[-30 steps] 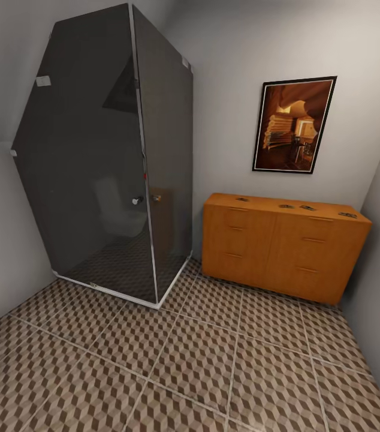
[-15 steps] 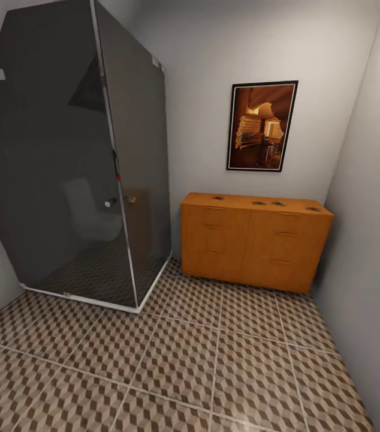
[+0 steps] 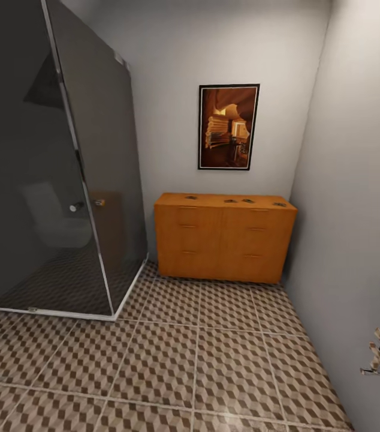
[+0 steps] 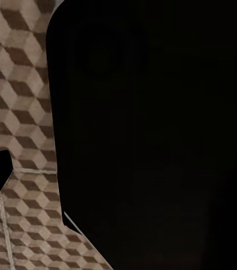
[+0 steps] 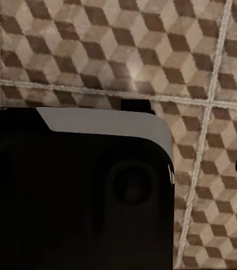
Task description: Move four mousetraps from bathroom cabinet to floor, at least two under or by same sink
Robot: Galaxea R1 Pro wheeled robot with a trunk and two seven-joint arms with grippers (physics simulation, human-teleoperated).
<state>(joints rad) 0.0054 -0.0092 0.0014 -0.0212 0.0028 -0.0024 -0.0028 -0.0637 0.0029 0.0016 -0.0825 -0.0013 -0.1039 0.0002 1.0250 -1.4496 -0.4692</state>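
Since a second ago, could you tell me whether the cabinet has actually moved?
No. The cabinet still sits below the picture in the corner; the whole view shifted, so the camera moved.

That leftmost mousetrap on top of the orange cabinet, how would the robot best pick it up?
Probably from above, claw closing across the slab's edges. The leftmost mousetrap lies flat on the cabinet top, with the wall behind it, so only a downward approach from the front looks free. It is too small here to judge its wire parts.

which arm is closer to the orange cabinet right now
Right, probably, only slightly: the cabinet stands far ahead, a little right of centre; both arms hang over floor tiles, well short.
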